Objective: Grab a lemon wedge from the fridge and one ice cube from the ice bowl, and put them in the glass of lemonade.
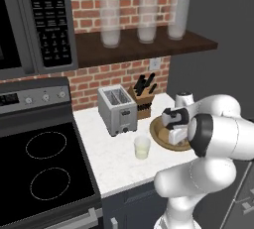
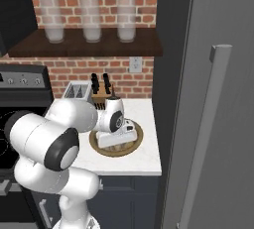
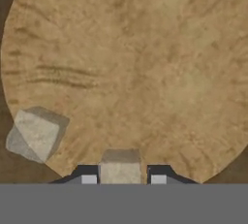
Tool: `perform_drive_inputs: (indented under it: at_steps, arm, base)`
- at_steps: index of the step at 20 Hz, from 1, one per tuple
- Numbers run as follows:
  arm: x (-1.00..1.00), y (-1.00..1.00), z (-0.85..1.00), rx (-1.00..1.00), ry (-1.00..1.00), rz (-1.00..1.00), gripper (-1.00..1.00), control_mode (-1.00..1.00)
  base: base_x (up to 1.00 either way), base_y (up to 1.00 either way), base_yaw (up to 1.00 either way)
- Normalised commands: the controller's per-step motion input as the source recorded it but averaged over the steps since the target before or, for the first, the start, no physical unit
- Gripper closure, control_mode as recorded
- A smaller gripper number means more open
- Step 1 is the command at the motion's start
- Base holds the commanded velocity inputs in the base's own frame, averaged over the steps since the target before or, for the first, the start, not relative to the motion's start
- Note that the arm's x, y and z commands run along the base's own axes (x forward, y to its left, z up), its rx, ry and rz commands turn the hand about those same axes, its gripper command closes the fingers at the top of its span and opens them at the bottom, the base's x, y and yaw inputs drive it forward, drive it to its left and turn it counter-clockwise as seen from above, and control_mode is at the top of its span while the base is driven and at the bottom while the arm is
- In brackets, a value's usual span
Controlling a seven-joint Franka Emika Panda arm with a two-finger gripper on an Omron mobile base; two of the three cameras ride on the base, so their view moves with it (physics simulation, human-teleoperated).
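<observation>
My gripper [image 3: 123, 178] points down into the ice bowl [image 3: 131, 63], a wide brown wooden bowl [image 1: 155, 133] on the white counter. Its two dark fingertips [image 3: 88, 178] stand on either side of a pale ice cube [image 3: 121, 167]. Another ice cube [image 3: 34, 133] lies near the bowl's rim. The white hand [image 2: 116, 135] covers most of the ice bowl [image 2: 135, 141]. The glass of lemonade [image 1: 142, 147], a short clear tumbler, stands just left of the bowl. The fridge [image 2: 218, 84] is to the right with its door shut. The lemon wedge is out of view.
A toaster [image 1: 117, 109] and a knife block [image 1: 144, 99] stand behind the glass against the brick wall. The stove [image 1: 44, 168] borders the counter on the left. Three tall frosted glasses [image 1: 144, 20] sit on the shelf above. The fridge handle [image 2: 208, 124] is close on the right.
</observation>
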Motion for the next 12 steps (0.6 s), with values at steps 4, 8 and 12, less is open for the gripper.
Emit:
perform_drive_inputs:
  at_steps: [4, 8, 12]
  arm:
    - [0.06, 0.00, -0.13, 0.00, 0.00, 0.00, 1.00, -1.00]
    - [0.04, 0.00, -0.04, 0.00, 0.00, 0.00, 1.00, -1.00]
    - [-0.17, 0.10, 0.02, 0.00, -0.02, 0.00, 1.00, -1.00]
  base:
    - [0.00, 0.00, 0.00]
    - [0.00, 0.00, 0.00]
    - [0.00, 0.00, 0.00]
